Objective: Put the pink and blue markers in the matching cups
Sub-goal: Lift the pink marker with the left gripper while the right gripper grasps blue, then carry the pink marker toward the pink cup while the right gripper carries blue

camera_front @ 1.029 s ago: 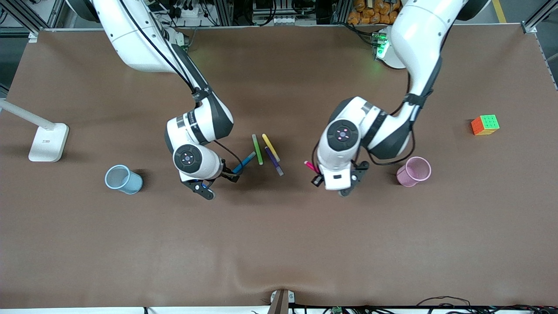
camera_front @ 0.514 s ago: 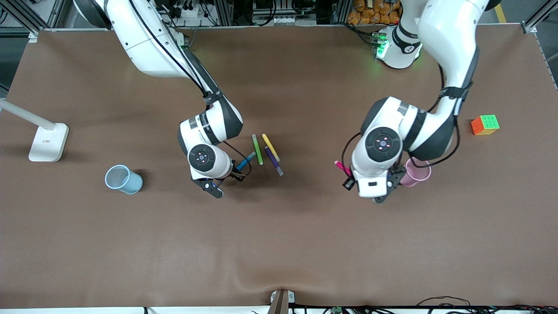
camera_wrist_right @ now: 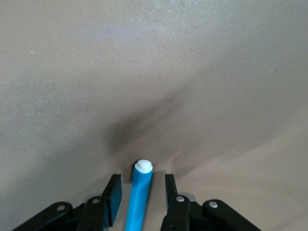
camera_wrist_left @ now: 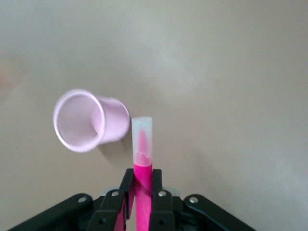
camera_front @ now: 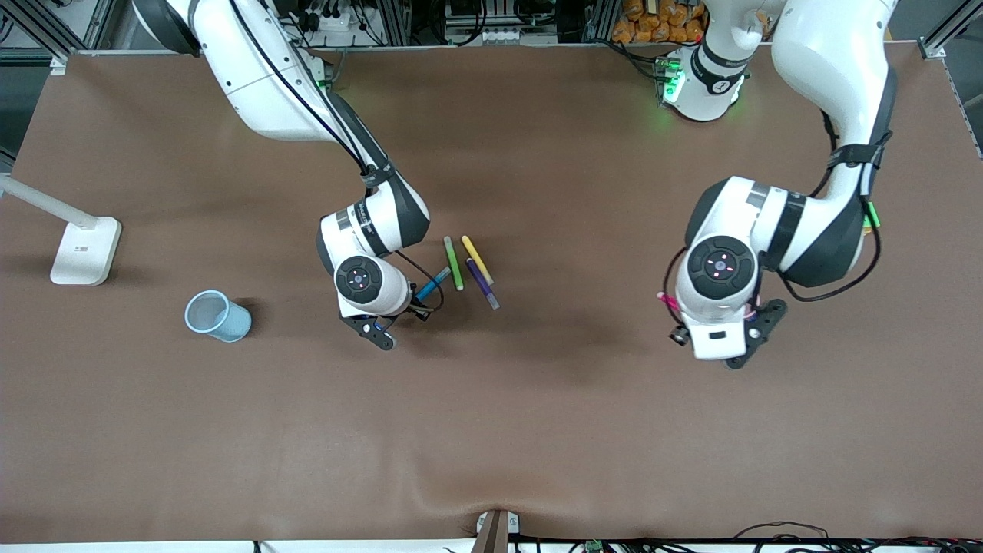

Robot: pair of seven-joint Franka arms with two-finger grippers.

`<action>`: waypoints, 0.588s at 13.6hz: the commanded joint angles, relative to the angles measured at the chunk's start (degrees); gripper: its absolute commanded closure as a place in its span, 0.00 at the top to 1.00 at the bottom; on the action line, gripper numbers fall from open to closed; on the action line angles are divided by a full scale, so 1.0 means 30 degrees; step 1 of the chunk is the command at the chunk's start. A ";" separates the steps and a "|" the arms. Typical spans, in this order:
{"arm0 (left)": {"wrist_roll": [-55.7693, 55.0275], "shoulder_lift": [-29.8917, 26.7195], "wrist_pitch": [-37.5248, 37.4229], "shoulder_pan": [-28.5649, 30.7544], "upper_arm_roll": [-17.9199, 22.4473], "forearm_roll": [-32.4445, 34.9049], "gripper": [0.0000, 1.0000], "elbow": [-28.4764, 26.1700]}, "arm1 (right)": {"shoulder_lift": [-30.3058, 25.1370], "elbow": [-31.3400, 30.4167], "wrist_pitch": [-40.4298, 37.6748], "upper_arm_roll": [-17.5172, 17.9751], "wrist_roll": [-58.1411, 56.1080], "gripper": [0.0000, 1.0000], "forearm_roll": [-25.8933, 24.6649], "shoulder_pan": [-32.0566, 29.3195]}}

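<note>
My left gripper is clamped tight on the pink marker, pale cap sticking out past the fingertips. It's up in the air by the pink cup, which the left wrist view shows just beside the cap, mouth tipped toward the camera. In the front view my own wrist hides that cup completely, so I'm going by the wrist view here.

My right gripper is low over the blue marker, one finger on either side with gaps showing, so I'm straddling it, not gripping yet. The blue marker lies on the table next to the green pen, yellow pen and purple pen.

How I'd play it: squeeze the right side squarely across the barrel without nudging those three pens, then lift straight up. On the left, I'd get the cap centred above the pink cup's rim before letting go, since a light cup could tip if clipped. The blue cup sits well apart toward the right arm's end of the table, with a white lamp base near it.
</note>
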 commanded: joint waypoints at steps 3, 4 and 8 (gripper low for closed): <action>0.0173 -0.0962 -0.0128 0.1174 -0.0117 0.2843 0.00 -0.1933 | 0.0244 0.0148 0.0363 -0.0132 0.0320 0.36 0.0182 0.0198; 0.0144 -0.1050 -0.0128 0.1351 -0.0117 0.3313 0.00 -0.2226 | 0.0244 0.0148 0.0363 -0.0132 0.0320 0.36 0.0182 0.0169; -0.0296 -0.1838 0.0018 0.1820 -0.0117 0.4635 0.00 -0.3689 | 0.0536 0.0148 0.0742 -0.0132 0.0290 0.28 0.0182 0.0169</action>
